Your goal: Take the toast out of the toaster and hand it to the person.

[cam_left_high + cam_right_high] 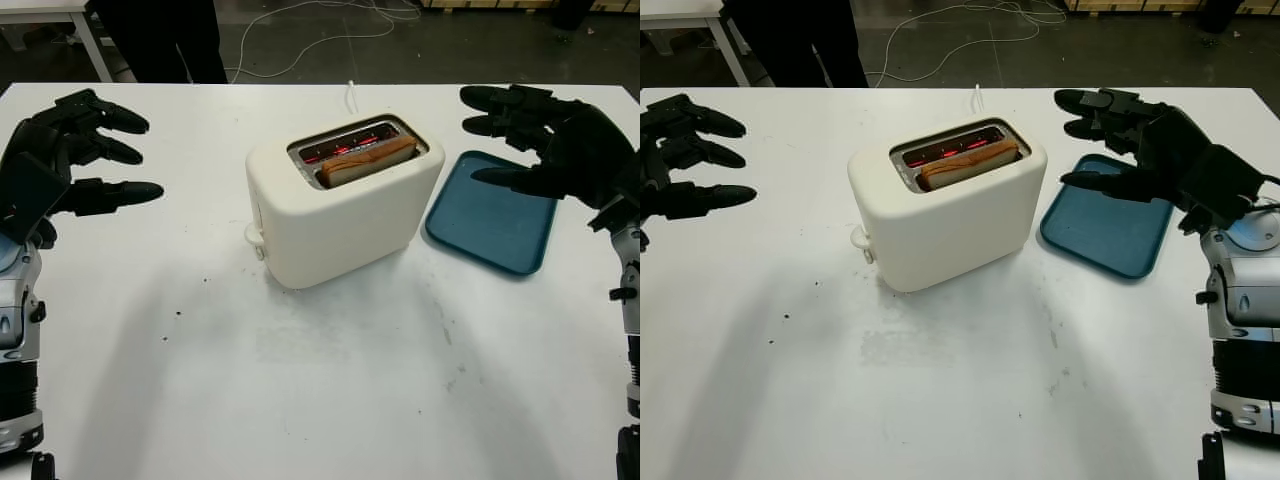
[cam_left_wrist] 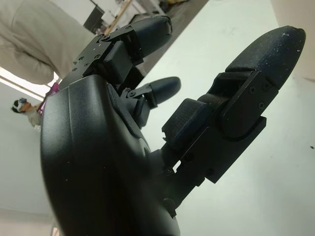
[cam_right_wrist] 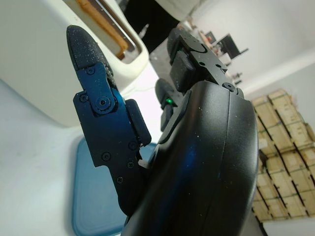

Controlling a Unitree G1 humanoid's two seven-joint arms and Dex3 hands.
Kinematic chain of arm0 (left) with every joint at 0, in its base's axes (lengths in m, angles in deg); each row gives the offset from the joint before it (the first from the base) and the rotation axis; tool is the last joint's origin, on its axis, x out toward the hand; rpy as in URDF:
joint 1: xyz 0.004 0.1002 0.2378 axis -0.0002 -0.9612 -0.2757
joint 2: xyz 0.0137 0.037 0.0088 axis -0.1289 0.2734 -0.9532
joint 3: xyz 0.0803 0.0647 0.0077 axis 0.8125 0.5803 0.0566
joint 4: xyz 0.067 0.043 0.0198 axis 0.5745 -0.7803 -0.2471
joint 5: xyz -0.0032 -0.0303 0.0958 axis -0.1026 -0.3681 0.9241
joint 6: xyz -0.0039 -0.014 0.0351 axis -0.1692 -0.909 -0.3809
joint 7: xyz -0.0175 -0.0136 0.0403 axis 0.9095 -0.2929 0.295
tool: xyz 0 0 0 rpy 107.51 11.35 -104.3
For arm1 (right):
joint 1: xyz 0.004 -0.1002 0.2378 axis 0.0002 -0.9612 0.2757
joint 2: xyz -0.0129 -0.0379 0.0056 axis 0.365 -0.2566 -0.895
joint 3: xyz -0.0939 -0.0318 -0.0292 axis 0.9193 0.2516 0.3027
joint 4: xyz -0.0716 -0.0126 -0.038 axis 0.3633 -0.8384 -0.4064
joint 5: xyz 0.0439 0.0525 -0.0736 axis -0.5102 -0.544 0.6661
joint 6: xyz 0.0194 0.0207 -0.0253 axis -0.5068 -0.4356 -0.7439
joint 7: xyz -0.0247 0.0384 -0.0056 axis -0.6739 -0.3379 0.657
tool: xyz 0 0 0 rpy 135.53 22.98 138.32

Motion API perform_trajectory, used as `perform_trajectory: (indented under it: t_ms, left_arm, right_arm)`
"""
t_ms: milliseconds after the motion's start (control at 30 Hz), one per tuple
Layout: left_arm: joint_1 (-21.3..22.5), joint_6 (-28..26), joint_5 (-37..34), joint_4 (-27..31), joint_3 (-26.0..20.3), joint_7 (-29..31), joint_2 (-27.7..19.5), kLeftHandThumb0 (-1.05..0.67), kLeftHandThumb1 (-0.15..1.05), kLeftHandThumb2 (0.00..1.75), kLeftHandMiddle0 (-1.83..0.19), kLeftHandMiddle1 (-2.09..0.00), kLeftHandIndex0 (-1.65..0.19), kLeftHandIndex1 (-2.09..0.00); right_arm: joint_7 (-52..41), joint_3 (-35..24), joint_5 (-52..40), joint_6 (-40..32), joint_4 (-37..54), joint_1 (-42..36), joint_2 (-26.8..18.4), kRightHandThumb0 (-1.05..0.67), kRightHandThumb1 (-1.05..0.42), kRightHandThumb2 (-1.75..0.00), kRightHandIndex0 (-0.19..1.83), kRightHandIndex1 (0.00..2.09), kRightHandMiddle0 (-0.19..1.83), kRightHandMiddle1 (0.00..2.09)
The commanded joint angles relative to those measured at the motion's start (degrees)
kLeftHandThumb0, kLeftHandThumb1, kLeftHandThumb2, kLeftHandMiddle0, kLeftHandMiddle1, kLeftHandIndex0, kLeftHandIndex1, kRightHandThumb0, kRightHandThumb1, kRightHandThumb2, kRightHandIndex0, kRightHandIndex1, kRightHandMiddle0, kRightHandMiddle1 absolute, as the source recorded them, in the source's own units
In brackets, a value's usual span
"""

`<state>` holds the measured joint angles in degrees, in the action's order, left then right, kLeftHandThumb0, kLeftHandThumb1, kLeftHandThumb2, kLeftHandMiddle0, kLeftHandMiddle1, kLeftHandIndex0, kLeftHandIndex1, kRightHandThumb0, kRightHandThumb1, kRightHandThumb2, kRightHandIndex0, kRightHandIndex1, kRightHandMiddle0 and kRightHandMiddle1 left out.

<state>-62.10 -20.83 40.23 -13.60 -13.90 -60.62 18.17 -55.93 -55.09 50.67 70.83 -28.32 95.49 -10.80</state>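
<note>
White table (image 1: 300, 400) is carrying a cream toaster (image 1: 340, 205) at its middle, with the toast (image 1: 368, 160) sitting in a slot between glowing red elements. Just beside it a blue tray (image 1: 495, 215) is lying. Left hand (image 1: 60, 165) is hovering partly open, well apart; right hand (image 1: 545, 140) is hovering open, seemingly above the tray. Someone in dark trousers (image 1: 170, 40) is standing beyond the table's far edge.

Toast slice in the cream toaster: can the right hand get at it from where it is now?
Probably yes. The browned toast slice stands proud of the cream toaster's open top slot. The open right hand hovers over the blue tray beside it, with nothing between. The slot glows red, so caution.
</note>
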Motion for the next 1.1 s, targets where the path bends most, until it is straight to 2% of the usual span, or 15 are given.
perform_trajectory:
  t_ms: [0,1067]
  left_arm:
    - [-0.6,0.0,-0.6,0.7,-0.4,0.0,0.0,-1.05,0.49,0.0,-0.49,-1.15,-0.5,-1.02]
    - [-0.7,0.4,-0.5,0.8,-0.2,-0.6,0.2,-1.05,0.5,0.0,-0.49,-1.18,-0.49,-1.06]
  right_arm:
    - [-0.3,0.0,-0.5,0.8,-0.4,0.5,0.5,-0.66,-0.8,0.0,0.11,0.64,0.43,0.0]
    - [0.4,0.0,0.2,0.8,-0.2,0.3,0.3,-0.7,-0.8,0.0,0.12,0.65,0.44,0.01]
